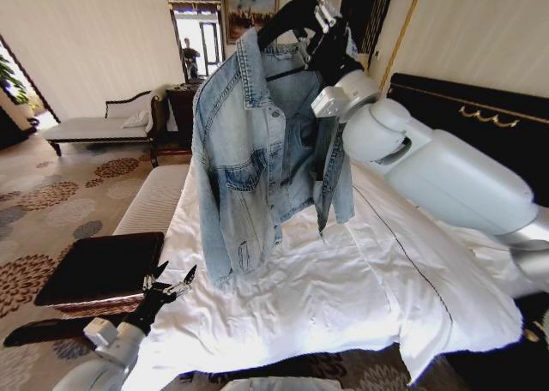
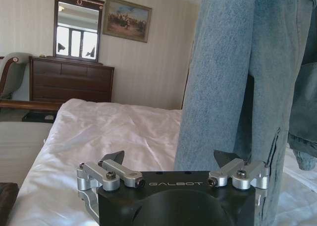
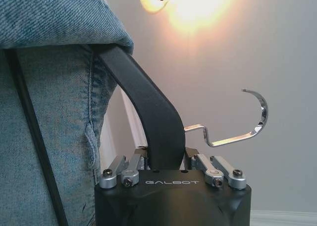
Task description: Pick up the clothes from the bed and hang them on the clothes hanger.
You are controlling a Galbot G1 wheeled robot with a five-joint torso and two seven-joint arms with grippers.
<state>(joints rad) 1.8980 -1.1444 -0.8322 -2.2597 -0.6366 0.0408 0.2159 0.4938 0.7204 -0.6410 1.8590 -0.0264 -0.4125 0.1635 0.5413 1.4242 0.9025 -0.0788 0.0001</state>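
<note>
The denim jacket (image 1: 257, 142) is hanging in the air above the bed (image 1: 343, 297), draped over the black hanger (image 1: 287, 18), with its front open and its sleeves dangling down. The collar and shoulders are sitting on the hanger's arms, and the lower hem is hovering just over the white sheets without clearly touching them. In the right wrist view the jacket's (image 3: 54, 87) shoulder is covering the upper part of the hanger (image 3: 158, 122), while the silver hook (image 3: 245, 124) is sticking out free against the pale wall.

The right gripper (image 1: 322, 18) is holding the hanger up high, near its top. Its fingers are closed tightly on the hanger's black arm, which is passing straight between them in the right wrist view, where the right gripper (image 3: 166, 161) is seen from behind. The white right arm is reaching in from the right side across the bed toward the hanger.

The left gripper (image 1: 167, 284) is waiting low at the near left corner of the bed, beside a dark bench (image 1: 103, 267). Its fingers are spread apart and gripping nothing. In the left wrist view the left gripper (image 2: 171, 159) is pointing toward the hanging sleeve, which is dropping down just beyond its fingertips (image 2: 116, 159), with the rumpled white sheet (image 2: 109, 132) lying behind.

Farther back, a dark wooden dresser (image 2: 69, 82) is standing against the wall under a mirror (image 2: 77, 30) and a framed painting (image 2: 128, 19).
</note>
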